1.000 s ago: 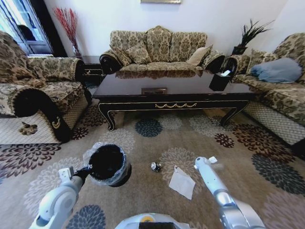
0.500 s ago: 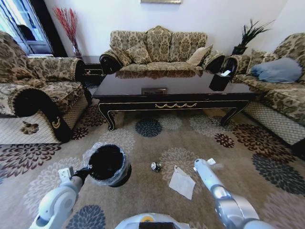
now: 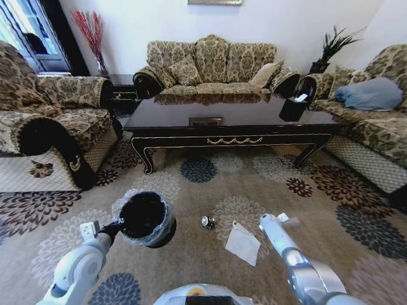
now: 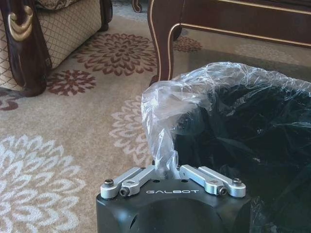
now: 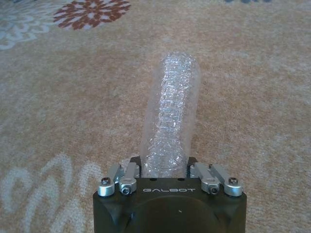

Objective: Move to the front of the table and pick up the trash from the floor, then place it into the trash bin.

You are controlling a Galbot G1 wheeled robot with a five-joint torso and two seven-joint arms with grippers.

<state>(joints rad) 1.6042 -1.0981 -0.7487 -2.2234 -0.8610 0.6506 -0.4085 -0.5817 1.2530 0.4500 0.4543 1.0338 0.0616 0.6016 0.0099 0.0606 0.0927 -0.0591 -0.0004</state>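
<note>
**Left hand loaded, right hand closing, litter on the carpet ahead**

My left hand (image 3: pixel 116 225) is clamped on the ruffled clear liner of the trash bin (image 3: pixel 145 218); in the left wrist view my fingers (image 4: pixel 146 171) pinch a twist of that plastic at the rim. The bin sits low on my left, over the floor (image 3: pixel 191 190).

My right hand (image 3: pixel 280 220) is low over the carpet on my right, closing on a clear crinkled plastic tube (image 5: pixel 171 126) that sticks straight out from between the fingers (image 5: pixel 127 171).

Trash in front of me: a white paper sheet (image 3: pixel 243 243) lies flat just beside my right arm, on its inner side. A small shiny ball (image 3: pixel 207 222) lies between the bin and the sheet, apart from both.

Surroundings: the table (image 3: pixel 232 124), a long dark surface, stands across the view beyond the litter, well apart from it. A patterned sofa (image 3: pixel 213 67) sits behind it, an armchair (image 3: pixel 51 121) to my left, another sofa (image 3: pixel 375 121) with a blue cushion (image 3: pixel 372 93) to my right. Carpet between my hands and the litter is open.
</note>
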